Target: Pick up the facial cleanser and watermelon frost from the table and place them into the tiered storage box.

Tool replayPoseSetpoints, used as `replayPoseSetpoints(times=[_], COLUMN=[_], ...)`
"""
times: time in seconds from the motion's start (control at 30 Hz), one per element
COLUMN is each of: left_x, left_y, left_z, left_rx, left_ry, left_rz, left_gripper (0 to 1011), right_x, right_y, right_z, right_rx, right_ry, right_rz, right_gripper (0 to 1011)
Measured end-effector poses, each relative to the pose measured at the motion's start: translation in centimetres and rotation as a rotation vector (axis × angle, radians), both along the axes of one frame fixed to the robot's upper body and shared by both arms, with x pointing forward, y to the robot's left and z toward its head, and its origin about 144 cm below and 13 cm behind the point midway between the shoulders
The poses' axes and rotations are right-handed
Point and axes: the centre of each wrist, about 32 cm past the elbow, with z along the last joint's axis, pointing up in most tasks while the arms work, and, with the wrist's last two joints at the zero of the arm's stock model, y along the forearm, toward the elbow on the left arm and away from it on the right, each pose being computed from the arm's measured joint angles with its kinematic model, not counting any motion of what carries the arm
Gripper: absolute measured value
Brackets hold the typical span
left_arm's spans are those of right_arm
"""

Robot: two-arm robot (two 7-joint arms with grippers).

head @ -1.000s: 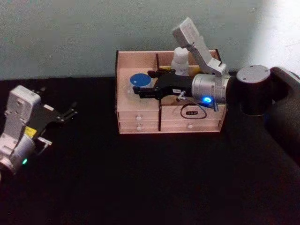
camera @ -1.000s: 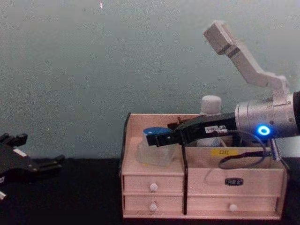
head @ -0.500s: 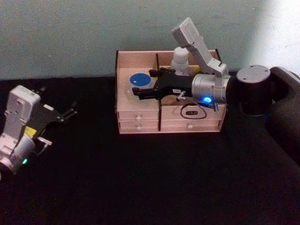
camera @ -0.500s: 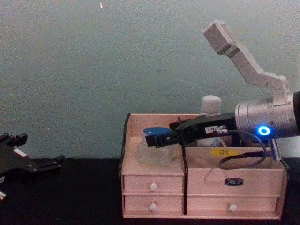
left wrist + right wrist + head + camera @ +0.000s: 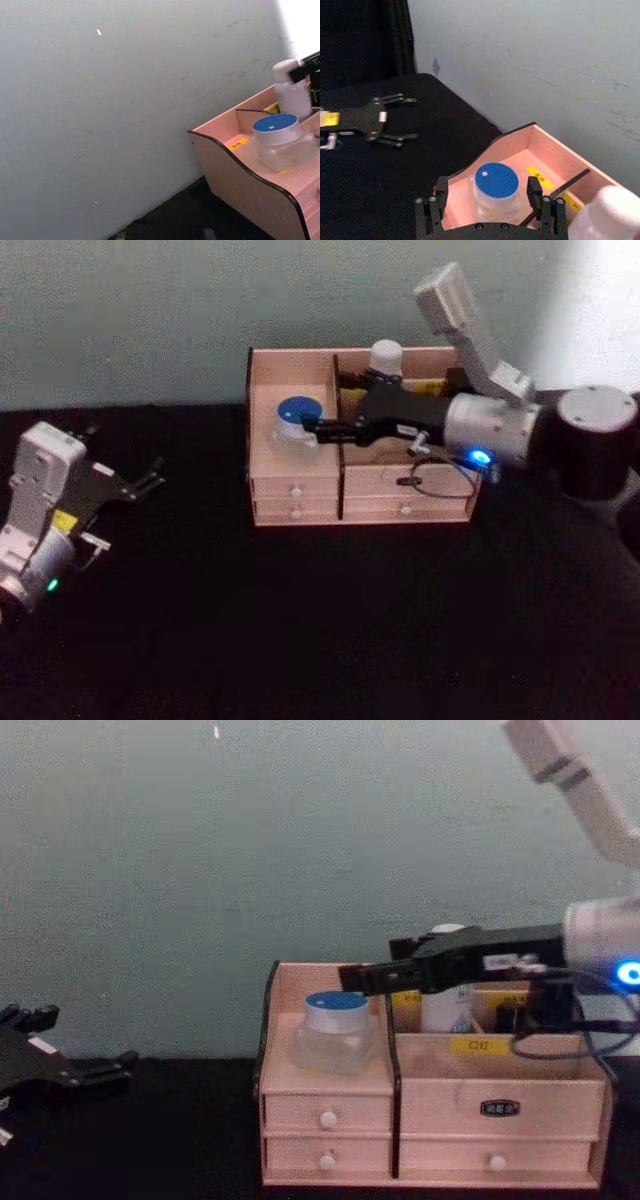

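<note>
The left gripper [image 5: 150, 481] is shown parked low on the black table [image 5: 300, 630] at the robot's left, well apart from the tiered storage box [image 5: 300, 498]; its jaws are spread and nothing is held.

The watermelon frost [image 5: 335, 1033] is seen resting in the left compartment of the tiered storage box, its blue lid uppermost, with no finger touching it. In the right wrist view the jar [image 5: 496, 189] lies between the two fingertips [image 5: 441, 186] with a clear gap on either side, so the jaws of the right gripper [image 5: 310, 427] are open and empty.

Farther back, the facial cleanser [image 5: 384, 359] stands upright in the rear right compartment, partly hidden behind the right arm.

Compared with the frames half a second and one second earlier, the right gripper has been raised and drawn back toward the robot's right: in the chest view its fingers were level with the jar's lid, whereas they now lie above the box's rim [image 5: 330, 966]. The jar has been left in place and the left gripper has not moved.

It is judged that release is complete and that both items are now stowed, so that only withdrawal of the right arm remains.
</note>
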Motion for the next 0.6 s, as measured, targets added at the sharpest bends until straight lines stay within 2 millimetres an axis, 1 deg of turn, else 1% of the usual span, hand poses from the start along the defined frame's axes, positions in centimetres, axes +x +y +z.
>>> replayPoseSetpoints(times=[0.03,0.07,0.2,0.3,0.33,0.37,0.47,0.53,0.6], left_x=[0.0,0.0,0.0,0.0,0.0,0.0,0.0,0.0,0.0], left_y=[0.0,0.0,0.0,0.0,0.0,0.0,0.0,0.0,0.0], left_z=[0.0,0.0,0.0,0.0,0.0,0.0,0.0,0.0,0.0], left_rx=[0.0,0.0,0.0,0.0,0.0,0.0,0.0,0.0,0.0], left_ry=[0.0,0.0,0.0,0.0,0.0,0.0,0.0,0.0,0.0], left_rz=[0.0,0.0,0.0,0.0,0.0,0.0,0.0,0.0,0.0], left_gripper=[1001,1001,1001,1001,1001,1001,1001,1001,1001], right_x=[0.0,-0.7,-2.5,-4.3,-4.3,-5.0,-6.0,-7.4,-8.1], right_y=[0.0,-0.6,-2.3,-4.2,-4.2,-5.0,-6.2,-7.8,-8.5], right_z=[0.0,0.2,0.4,0.5,0.5,0.5,0.5,0.3,0.2], right_rx=[0.0,0.009,0.037,0.054,0.054,0.056,0.059,0.055,0.05], right_ry=[0.0,-0.001,0.008,0.027,0.027,0.034,0.043,0.037,0.021], right_rz=[0.0,0.003,0.004,-0.015,-0.015,-0.032,-0.069,-0.147,-0.198], right_gripper=[1002,1003,1002,1003,1003,1002,1002,1003,1003])
